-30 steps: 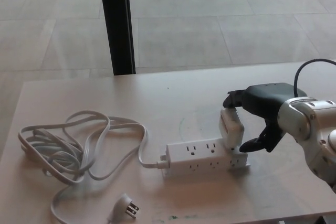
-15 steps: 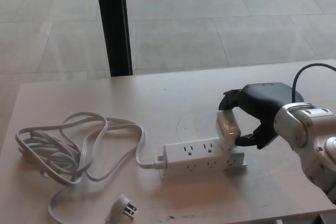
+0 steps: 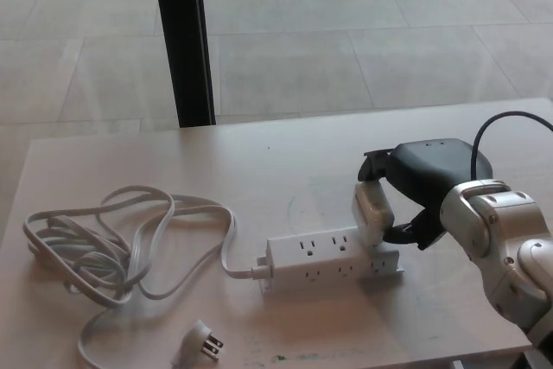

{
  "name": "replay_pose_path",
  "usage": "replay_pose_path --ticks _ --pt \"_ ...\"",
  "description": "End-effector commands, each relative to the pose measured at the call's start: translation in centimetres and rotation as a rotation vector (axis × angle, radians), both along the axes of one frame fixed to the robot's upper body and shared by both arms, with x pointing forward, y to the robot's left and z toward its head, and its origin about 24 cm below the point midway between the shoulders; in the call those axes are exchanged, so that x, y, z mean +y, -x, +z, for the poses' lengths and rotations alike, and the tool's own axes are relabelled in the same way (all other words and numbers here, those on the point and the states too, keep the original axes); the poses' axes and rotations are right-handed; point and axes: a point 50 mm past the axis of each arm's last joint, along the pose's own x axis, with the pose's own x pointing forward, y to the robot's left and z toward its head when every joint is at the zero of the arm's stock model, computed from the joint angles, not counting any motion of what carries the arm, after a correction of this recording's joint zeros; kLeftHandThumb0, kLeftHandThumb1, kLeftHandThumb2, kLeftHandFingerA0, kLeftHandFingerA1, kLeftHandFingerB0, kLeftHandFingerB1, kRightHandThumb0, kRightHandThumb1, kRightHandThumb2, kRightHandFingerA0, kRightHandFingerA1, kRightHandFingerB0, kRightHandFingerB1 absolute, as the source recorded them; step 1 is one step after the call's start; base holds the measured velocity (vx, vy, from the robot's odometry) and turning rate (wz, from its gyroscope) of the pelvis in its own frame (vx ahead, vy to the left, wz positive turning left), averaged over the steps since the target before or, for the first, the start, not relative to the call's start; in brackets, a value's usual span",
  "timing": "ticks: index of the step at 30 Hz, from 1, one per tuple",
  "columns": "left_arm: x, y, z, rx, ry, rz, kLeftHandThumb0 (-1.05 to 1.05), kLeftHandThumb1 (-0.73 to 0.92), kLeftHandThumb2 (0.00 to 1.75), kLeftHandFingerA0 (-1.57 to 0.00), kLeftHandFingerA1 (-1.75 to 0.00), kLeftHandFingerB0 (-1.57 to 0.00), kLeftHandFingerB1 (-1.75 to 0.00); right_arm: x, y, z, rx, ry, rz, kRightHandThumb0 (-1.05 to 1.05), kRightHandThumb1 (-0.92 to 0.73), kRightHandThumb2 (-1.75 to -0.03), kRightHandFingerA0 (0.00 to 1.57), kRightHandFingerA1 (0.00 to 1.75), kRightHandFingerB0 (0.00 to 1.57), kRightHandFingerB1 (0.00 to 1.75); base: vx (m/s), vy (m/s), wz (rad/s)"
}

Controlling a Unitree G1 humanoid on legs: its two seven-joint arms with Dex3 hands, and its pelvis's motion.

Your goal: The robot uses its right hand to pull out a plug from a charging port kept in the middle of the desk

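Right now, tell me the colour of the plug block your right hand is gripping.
White, like the power strip under it; the plug shows clearly in the head view.

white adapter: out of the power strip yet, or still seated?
Cannot tell. The right hand grips the white adapter; its lower end still meets the power strip, prongs hidden.

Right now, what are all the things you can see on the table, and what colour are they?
Desk: one, pale wood colour, fills the lower picture.
Power strip: one, white, middle of the desk.
Plug block: one, white, at the strip's right end, between the fingers.
Cord: one, white, loosely coiled on the left, runs into the strip.
Pronged plug: one, white, near front edge, lying loose.
Post: one, black, behind the desk.
Floor: grey tiles, beyond the desk.
Right hand: one, black, closed around the plug block; silver arm behind it.
Left hand: not in view.
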Motion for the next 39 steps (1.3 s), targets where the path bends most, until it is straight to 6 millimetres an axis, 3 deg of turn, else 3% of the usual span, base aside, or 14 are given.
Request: replay_pose_path --ticks 1,2,6,11,19,25,27,29,31,35,37,39 --pt "0.1 -0.3 0.1 -0.014 0.001 0.023 -0.73 0.87 0.66 -0.71 -0.53 -0.55 -0.43 0.5 0.7 -2.4 0.029 0.036 -0.077 -0.38 -0.66 -0.70 0.86 1.61 0.72 0.51 0.00 0.000 0.00" --pt "0.1 -0.3 0.2 -0.015 -0.001 0.021 -0.73 0.87 0.66 -0.71 -0.53 -0.55 -0.43 0.6 0.8 -2.5 -0.002 0.036 -0.061 -0.40 -0.64 -0.73 0.91 1.62 0.75 0.55 0.00 0.000 0.00" --pt "0.1 -0.3 0.2 -0.013 -0.010 0.020 -0.73 0.88 0.67 -0.73 -0.57 -0.57 -0.44 1.1 0.9 -2.8 -0.007 0.016 -0.080 -0.42 -0.68 -0.70 0.89 1.62 0.72 0.55 0.00 0.000 0.00" --pt "0.2 -0.2 0.2 -0.021 -0.002 0.017 -0.73 0.90 0.67 -0.71 -0.57 -0.57 -0.46 1.8 0.9 -2.5 -0.006 -0.012 -0.075 -0.36 -0.61 -0.76 0.89 1.64 0.72 0.55 0.00 0.000 0.00" --pt "0.2 -0.4 0.2 -0.022 0.006 0.026 -0.74 0.92 0.69 -0.72 -0.57 -0.56 -0.44 2.1 0.2 -0.6 -0.006 0.023 -0.074 -0.39 -0.68 -0.68 0.88 1.66 0.71 0.55 0.00 0.000 0.00" --pt "0.2 -0.4 0.3 -0.030 0.013 0.035 -0.73 0.92 0.70 -0.72 -0.54 -0.58 -0.45 1.4 -0.2 0.7 0.004 0.038 -0.049 -0.38 -0.64 -0.73 0.90 1.65 0.70 0.57 0.00 0.000 0.00" --pt "0.1 -0.4 0.3 -0.028 0.001 0.034 -0.73 0.92 0.71 -0.73 -0.54 -0.59 -0.45 1.1 -0.5 1.2 -0.003 0.061 -0.040 -0.37 -0.63 -0.75 0.89 1.67 0.76 0.76 0.00 0.000 0.00" --pt "0.1 -0.4 0.3 -0.031 0.000 0.033 -0.73 0.92 0.71 -0.72 -0.54 -0.58 -0.45 0.9 -0.5 1.7 -0.001 0.065 -0.030 -0.37 -0.61 -0.75 0.90 1.67 0.75 0.76 0.00 0.000 0.00" --pt "0.1 -0.4 0.3 -0.027 -0.007 0.026 -0.73 0.92 0.72 -0.72 -0.53 -0.57 -0.44 0.6 -0.6 2.3 -0.007 0.063 -0.019 -0.38 -0.62 -0.74 0.89 1.72 0.78 0.93 0.00 0.000 0.00" --pt "0.2 -0.8 0.5 -0.030 -0.009 0.021 -0.74 0.92 0.72 -0.71 -0.53 -0.56 -0.44 0.3 -0.7 3.1 0.017 0.062 -0.017 -0.39 -0.65 -0.72 0.86 1.71 0.78 0.91 0.00 0.000 0.00" --pt "0.2 -0.8 0.5 -0.030 -0.011 0.013 -0.74 0.92 0.73 -0.71 -0.54 -0.56 -0.44 0.2 -0.7 3.3 0.014 0.052 -0.013 -0.39 -0.63 -0.76 0.87 1.73 0.73 1.33 0.00 0.000 0.00" --pt "0.2 -0.7 0.5 -0.034 -0.008 0.022 -0.76 0.92 0.72 -0.73 -0.56 -0.56 -0.44 0.2 -0.5 3.6 0.013 0.039 -0.003 -0.37 -0.62 -0.78 0.86 1.72 0.75 1.03 0.00 0.000 0.00"
